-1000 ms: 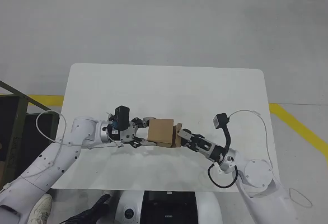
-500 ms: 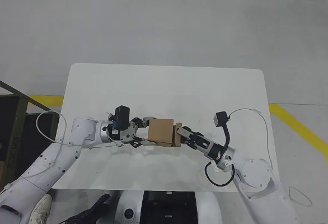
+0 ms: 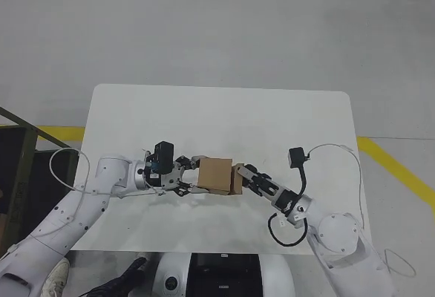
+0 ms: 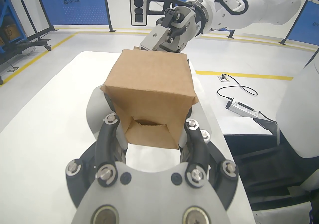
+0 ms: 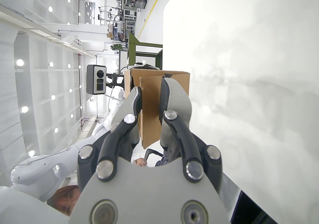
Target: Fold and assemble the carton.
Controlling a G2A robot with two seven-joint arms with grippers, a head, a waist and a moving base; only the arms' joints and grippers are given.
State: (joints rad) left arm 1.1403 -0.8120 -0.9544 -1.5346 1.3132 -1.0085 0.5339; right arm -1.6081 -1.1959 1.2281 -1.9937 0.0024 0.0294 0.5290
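The left claw alone holding the brown cardboard carton (image 3: 216,175), over the white rounded table (image 3: 277,119).
The left claw (image 4: 149,125) is clamping the carton's near end; the right claw (image 5: 150,96) is part open around a flap at the far end (contact with the table cannot be told).

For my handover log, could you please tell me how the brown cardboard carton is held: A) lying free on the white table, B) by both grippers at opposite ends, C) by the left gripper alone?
C: the left gripper clasps one end of the brown cardboard carton while the right gripper is part open around a flap at the other end.
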